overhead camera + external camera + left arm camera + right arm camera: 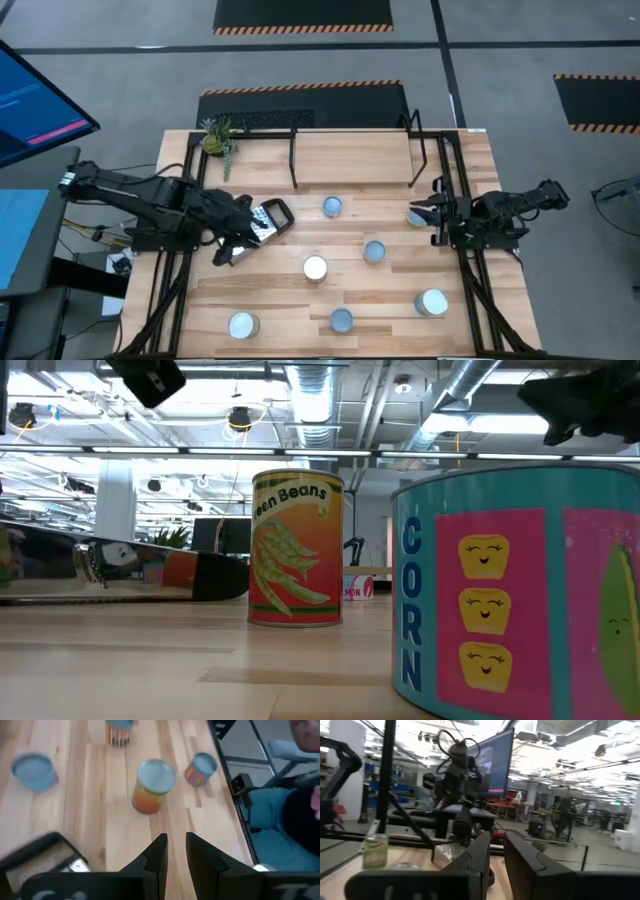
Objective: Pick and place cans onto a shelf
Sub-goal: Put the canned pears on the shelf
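Several cans stand upright on the wooden table: one [332, 207] in front of the shelf, two mid-table [374, 251] [315, 268], and three near the front edge [432, 302] [341, 320] [243, 325]. The shelf [355, 155], a light-wood board on black wire legs, stands at the far side. My left gripper [238, 250] is slightly open and empty above the table's left part. It points at the orange-sided can [152, 785]. My right gripper [420, 212] is partly open and empty at the right edge, over a partly hidden can [413, 217].
A flat metal grater [265, 220] lies just beside my left gripper. A small plant [218, 140] stands at the shelf's left end. Black frame rails run along both table sides. In the low view a green-beans can [296, 548] and a corn can [520, 590] stand close.
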Motion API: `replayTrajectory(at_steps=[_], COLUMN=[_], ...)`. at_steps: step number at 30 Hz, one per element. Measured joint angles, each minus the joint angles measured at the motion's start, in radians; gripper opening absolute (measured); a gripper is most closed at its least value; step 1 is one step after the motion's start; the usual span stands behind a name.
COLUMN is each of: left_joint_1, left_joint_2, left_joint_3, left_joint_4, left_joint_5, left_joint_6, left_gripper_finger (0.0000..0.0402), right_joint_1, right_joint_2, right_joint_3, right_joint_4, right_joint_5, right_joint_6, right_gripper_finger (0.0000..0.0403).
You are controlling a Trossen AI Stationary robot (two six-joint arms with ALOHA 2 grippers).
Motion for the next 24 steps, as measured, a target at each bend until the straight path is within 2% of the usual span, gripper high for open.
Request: replayTrajectory(at_steps=[5, 8, 13, 19, 24], left_joint_1=[-0.008, -0.054, -0.188, -0.408, -0.514], left_joint_2=[0.052, 0.061, 0.063, 0.061, 0.066], left_joint_3=[0.000, 0.002, 0.072, 0.183, 0.185], left_joint_4=[-0.036, -0.094, -0.207, -0.287, -0.260], left_joint_5=[0.157, 0.156, 0.058, -0.150, -0.202], left_joint_6=[-0.132, -0.210, -0.301, -0.406, -0.476], left_gripper_finger=[0.0056, 0.0056, 0.0056, 0.0056, 0.0056], right_joint_1=[0.023, 0.023, 0.023, 0.022, 0.026], right_joint_2=[0.000, 0.000, 0.000, 0.000, 0.016], right_joint_3=[0.000, 0.000, 0.000, 0.000, 0.001], right_joint_4=[-0.009, -0.017, -0.070, -0.205, -0.240], right_joint_5=[-0.001, 0.000, 0.005, 0.005, -0.017], right_joint_6=[0.089, 0.106, 0.216, 0.409, 0.491], right_gripper_finger=[0.0082, 0.0082, 0.0082, 0.0082, 0.0082])
